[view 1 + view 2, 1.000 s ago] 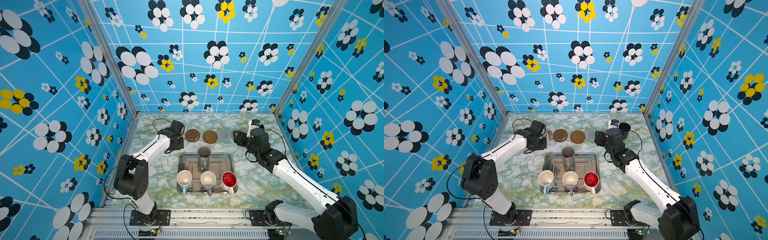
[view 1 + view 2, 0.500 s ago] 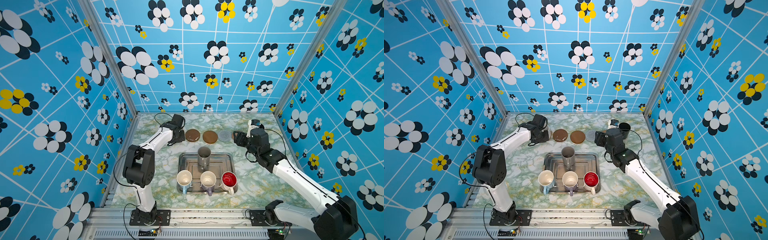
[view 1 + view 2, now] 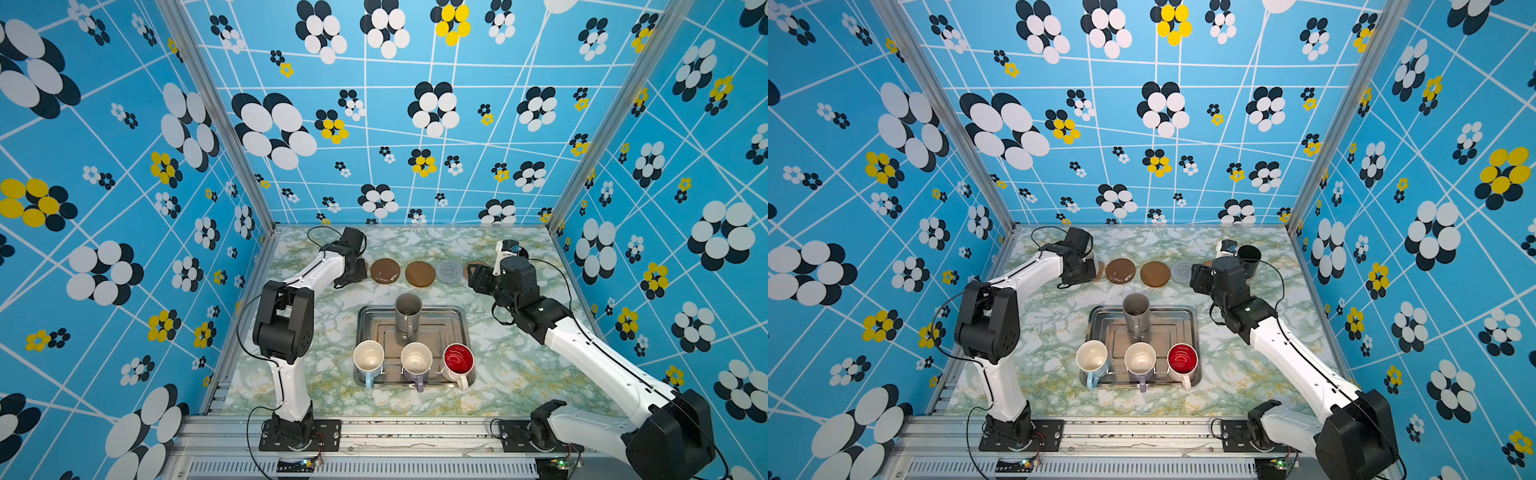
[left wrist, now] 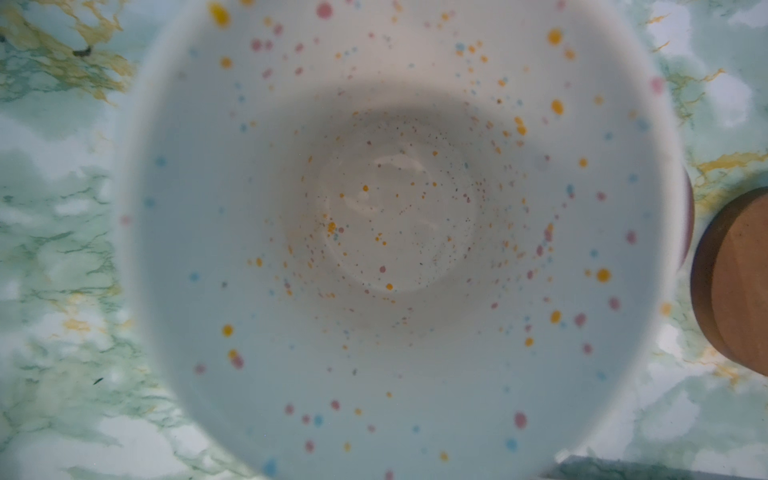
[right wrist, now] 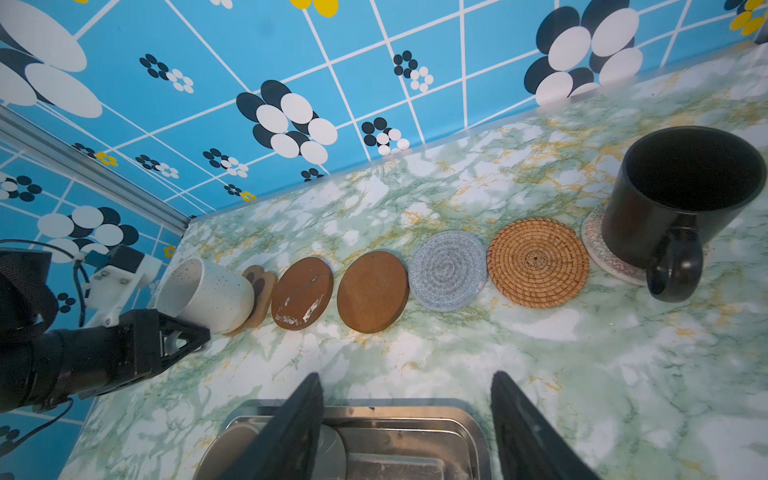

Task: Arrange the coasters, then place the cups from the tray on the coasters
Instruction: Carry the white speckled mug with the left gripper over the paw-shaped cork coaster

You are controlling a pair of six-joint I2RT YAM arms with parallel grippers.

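My left gripper [image 3: 353, 270] [image 5: 187, 334] is shut on the cream-white speckled cup [image 5: 205, 291], which tilts with its base at the brown paw coaster [image 5: 257, 286]. The cup's inside [image 4: 386, 232] fills the left wrist view and hides the fingers. Two round brown coasters [image 3: 385, 271] [image 3: 420, 274], a grey woven one [image 3: 449, 271] and a rattan one [image 5: 538, 262] lie in a row. The black cup [image 3: 1249, 257] stands on a pale coaster [image 5: 598, 245]. My right gripper [image 3: 478, 278] [image 5: 409, 415] hangs open over the tray's far rim [image 5: 374, 409]. The tray [image 3: 457, 316] holds grey [image 3: 408, 311], light blue [image 3: 368, 359], lilac [image 3: 416, 360] and red-lined [image 3: 458, 359] cups.
Blue flowered walls close in the marble table [image 3: 519, 374] at the back and both sides. The right arm [image 3: 582, 349] crosses the table's right side. The left arm's elbow [image 3: 282, 324] stands left of the tray.
The left arm has reached further toward the back of the table with the cup, its elbow swinging inward. The right arm has not moved.
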